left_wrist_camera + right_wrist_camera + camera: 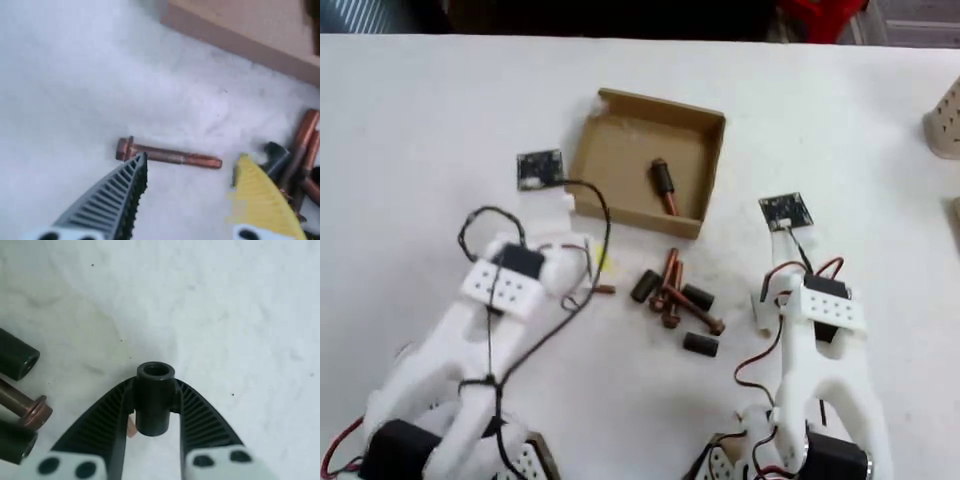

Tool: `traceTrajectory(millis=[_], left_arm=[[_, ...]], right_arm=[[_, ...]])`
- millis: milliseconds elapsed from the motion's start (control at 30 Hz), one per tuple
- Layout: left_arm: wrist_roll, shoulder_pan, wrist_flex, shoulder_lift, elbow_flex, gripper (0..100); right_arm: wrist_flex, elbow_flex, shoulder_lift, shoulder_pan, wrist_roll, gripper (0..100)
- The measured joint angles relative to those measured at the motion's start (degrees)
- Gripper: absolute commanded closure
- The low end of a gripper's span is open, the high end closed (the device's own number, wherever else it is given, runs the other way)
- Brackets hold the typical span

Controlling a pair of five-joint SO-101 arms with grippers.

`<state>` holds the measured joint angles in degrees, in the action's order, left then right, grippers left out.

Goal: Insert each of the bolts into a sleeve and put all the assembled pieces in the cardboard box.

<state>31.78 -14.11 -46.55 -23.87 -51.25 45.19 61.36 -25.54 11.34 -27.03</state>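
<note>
White table; red object beyond far edge.

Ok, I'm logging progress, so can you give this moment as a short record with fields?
box: one assembled piece inside
pile: loose bolts and sleeves on the table, near the box
left gripper: open, a bolt lying on the table between its fingers
right gripper: shut on a sleeve

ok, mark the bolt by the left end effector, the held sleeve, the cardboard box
bolt [170, 156], left wrist view, mid shank.
sleeve [155, 402], right wrist view, side wall.
cardboard box [620, 160], high view, bare floor.
</note>
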Motion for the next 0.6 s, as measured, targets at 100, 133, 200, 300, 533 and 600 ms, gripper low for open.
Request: traceTrajectory(millis=[100,133,200,300,533,600], left_arm=[[1.23,-5.10,0.00,-4.04,-5.19,60],[1.49,-6.77,0.00,-5.19,-6.86,60],[1.76,-8.35,0.00,-6.95,-8.70,60],[3.43,-8.79,0.09,-7.65,-9.32,60],[10.81,-6.95,8.26,0.70,-9.49,60],[12.84,-5.71,11.60,5.19,-9.49,60]], right_arm=[[0.00,0.00,0.00,0.00,0.00,98.2],[0.00,0.00,0.00,0.00,0.00,98.2],[0.00,0.00,0.00,0.00,0.00,98.2],[0.00,0.00,0.00,0.00,0.00,98.2],[0.00,0.00,0.00,0.00,0.00,98.2],[0.00,0.00,0.00,0.00,0.00,98.2]])
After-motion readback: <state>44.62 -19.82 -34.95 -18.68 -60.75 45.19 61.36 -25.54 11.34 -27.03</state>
